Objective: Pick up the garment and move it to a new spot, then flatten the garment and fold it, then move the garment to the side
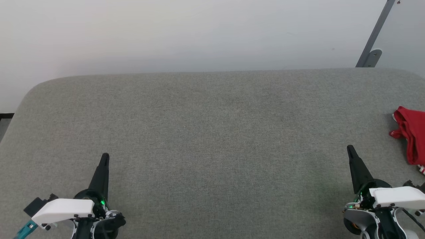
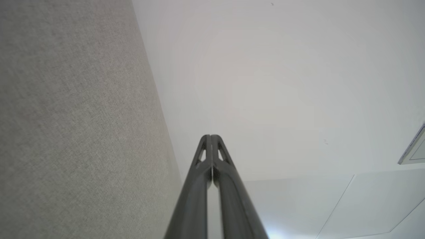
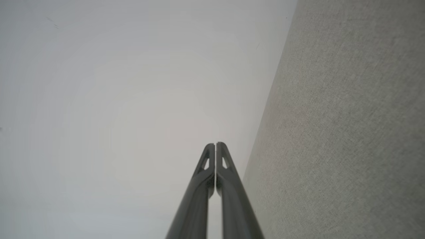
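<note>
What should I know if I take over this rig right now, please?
Left gripper: fingers shut, nothing held, over the near left of the grey table.
Right gripper: fingers shut, nothing held, near right.
Garment: red, folded at the table's right edge, beyond the right gripper and partly cut off in the head view.
Done: the garment looks folded and set to the side.
Left: nothing evident.

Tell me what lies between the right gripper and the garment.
Just bare grey table, as the head view shows: the right gripper is apart from the garment, with nothing between.
</note>
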Controlling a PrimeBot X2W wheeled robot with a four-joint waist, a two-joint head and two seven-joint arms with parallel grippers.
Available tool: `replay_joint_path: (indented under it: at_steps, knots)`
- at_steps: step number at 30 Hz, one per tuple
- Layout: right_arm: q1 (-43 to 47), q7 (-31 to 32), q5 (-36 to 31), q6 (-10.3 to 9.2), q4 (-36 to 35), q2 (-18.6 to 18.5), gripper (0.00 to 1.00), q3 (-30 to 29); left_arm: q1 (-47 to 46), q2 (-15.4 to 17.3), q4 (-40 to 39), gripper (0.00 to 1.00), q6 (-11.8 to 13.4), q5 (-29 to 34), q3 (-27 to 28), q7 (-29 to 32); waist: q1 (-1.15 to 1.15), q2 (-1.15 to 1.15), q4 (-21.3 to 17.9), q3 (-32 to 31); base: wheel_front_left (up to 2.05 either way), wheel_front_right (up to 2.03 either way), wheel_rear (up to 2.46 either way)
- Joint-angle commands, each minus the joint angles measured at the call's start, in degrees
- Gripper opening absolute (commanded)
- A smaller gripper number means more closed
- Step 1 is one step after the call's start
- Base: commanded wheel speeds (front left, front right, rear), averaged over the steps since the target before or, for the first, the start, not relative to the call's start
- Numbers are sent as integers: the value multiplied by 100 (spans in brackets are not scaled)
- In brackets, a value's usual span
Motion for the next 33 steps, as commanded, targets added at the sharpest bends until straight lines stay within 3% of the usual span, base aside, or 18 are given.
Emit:
replay_joint_path:
  at_steps: [1, 10, 33]
  knots:
    - [-81, 45, 112, 2, 25, 40, 0, -21, -75, 10, 2, 0, 10, -135, 37, 49, 0, 0, -4, -3, 0, 0, 0]
    - [-89, 98, 370, 2, 50, 73, 0, -19, -131, -18, 32, 0, 11, -396, 84, 141, 0, 0, -28, -22, 0, 0, 0]
    - [-79, 95, 357, 2, 45, 67, 0, -16, -135, -50, 32, 0, 11, -330, 122, 166, 0, 0, -28, -22, 0, 0, 0]
